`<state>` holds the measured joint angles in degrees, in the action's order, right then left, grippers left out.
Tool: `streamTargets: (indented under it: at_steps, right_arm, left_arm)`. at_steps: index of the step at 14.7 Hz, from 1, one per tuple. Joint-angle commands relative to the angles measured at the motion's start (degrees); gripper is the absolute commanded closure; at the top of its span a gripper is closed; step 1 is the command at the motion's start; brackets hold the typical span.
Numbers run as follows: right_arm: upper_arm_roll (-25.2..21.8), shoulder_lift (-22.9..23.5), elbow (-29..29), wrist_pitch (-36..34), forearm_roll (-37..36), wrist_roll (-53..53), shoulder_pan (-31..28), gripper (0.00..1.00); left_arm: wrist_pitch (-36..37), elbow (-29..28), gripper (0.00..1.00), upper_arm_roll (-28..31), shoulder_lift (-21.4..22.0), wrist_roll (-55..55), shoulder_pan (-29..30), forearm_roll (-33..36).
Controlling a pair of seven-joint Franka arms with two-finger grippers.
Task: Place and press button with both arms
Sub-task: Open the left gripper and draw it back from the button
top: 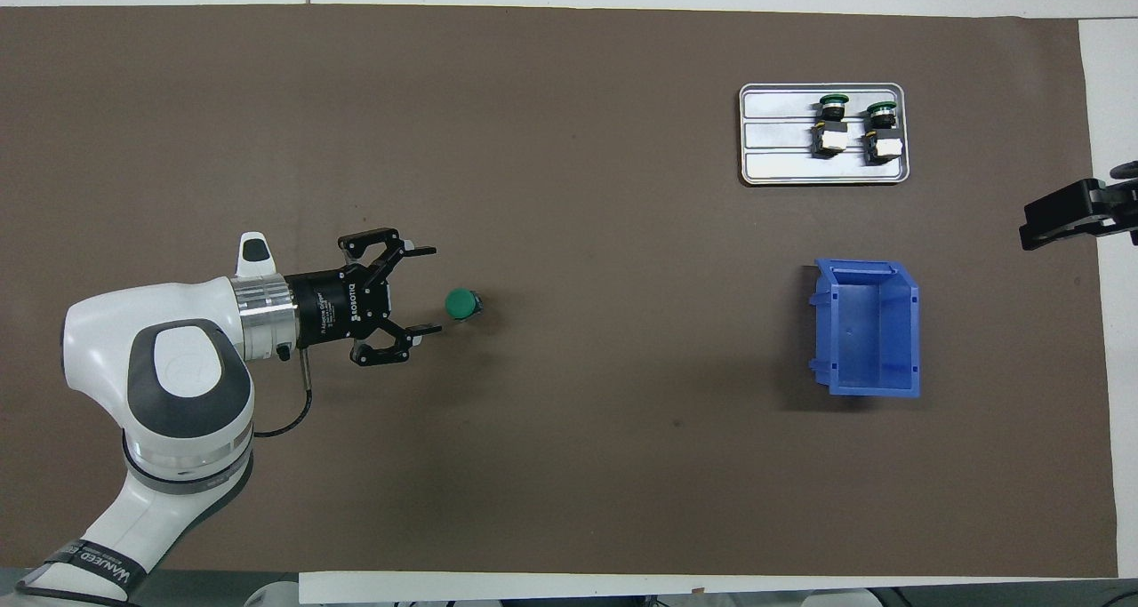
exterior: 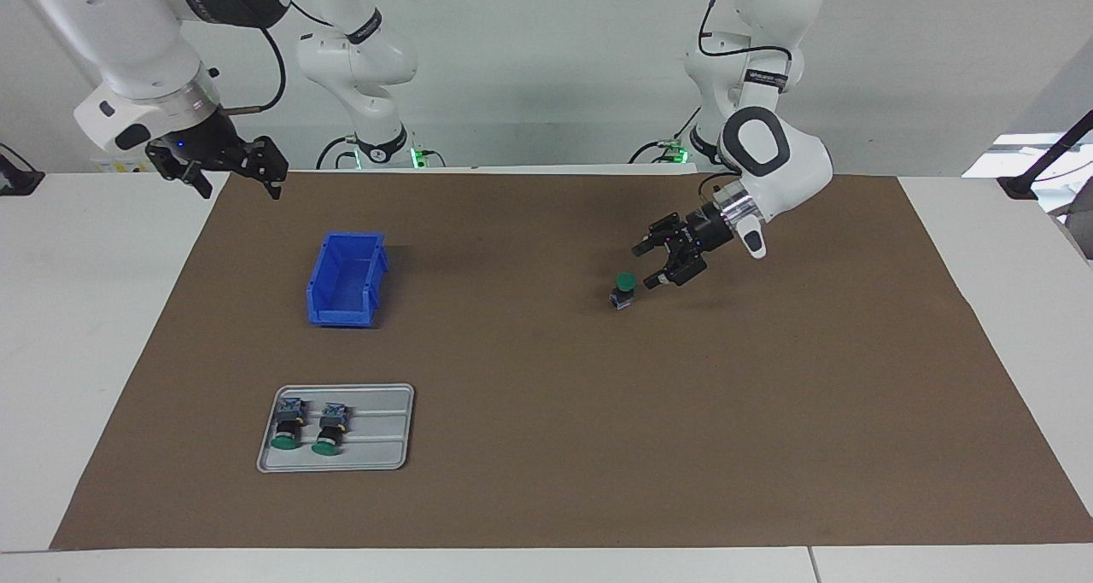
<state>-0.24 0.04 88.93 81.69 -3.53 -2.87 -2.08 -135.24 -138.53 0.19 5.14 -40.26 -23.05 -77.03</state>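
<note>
A green-capped button (exterior: 624, 289) stands upright on the brown mat, cap up; it also shows in the overhead view (top: 460, 303). My left gripper (exterior: 645, 264) is open and empty, raised a little above the mat beside the button, toward the left arm's end of the table (top: 428, 290). It is apart from the button. My right gripper (exterior: 241, 173) hangs high over the table edge at the right arm's end and waits; in the overhead view (top: 1062, 220) only part of it shows.
An empty blue bin (exterior: 346, 278) stands on the mat toward the right arm's end (top: 867, 328). Farther from the robots, a grey tray (exterior: 376, 446) holds two more green buttons lying on their sides (top: 773, 158).
</note>
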Motion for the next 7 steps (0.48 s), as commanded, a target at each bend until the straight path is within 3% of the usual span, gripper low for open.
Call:
streamTargets:
  at_steps: [1,7]
  right_arm:
    - [0.33,-1.1,1.25,-0.04,0.19,-0.74,-0.47,0.01]
    - [0.33,-1.01,1.25,-0.04,0.19,-0.74,-0.47,0.01]
  left_arm:
    - [0.23,1.68,0.0,0.33,0.92,-3.41,-0.16,8.62]
    - [8.83,9.76,0.0,0.25,-0.39,-6.85,3.35,28.05]
